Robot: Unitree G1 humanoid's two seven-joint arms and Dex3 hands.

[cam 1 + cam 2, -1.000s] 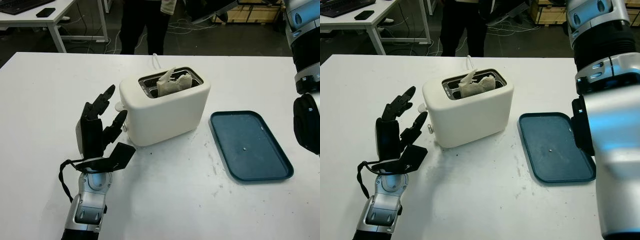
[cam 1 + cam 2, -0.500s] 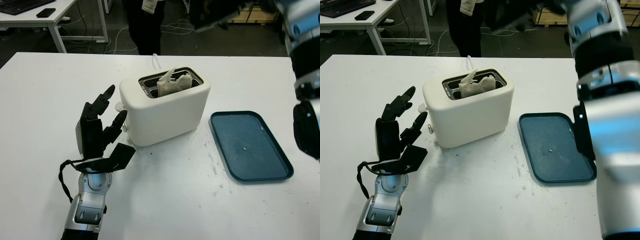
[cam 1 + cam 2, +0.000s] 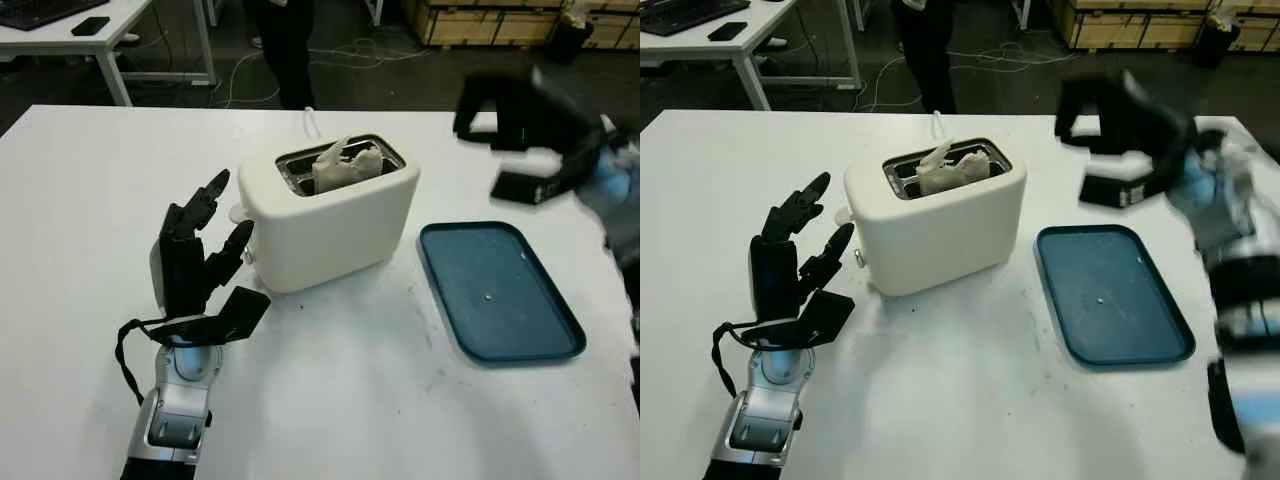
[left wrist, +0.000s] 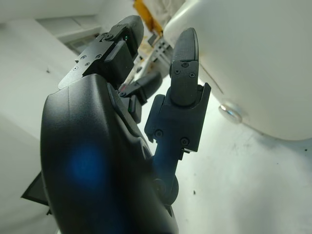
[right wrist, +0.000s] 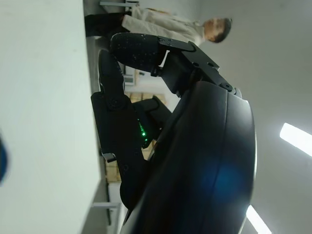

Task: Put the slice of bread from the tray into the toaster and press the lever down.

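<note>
My right hand (image 3: pixel 1120 130) has swung down into view above tray (image 3: pixel 500 290), nearly closed, holding nothing. Bread (image 3: pixel 345 165) sits in toaster (image 3: pixel 330 215). Left hand (image 3: pixel 195 260) open beside lever side, placed for press.

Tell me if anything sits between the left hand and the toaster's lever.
Nothing visible does. The left hand is open beside the toaster, its fingertips close to the lever end with only bare table between.
</note>
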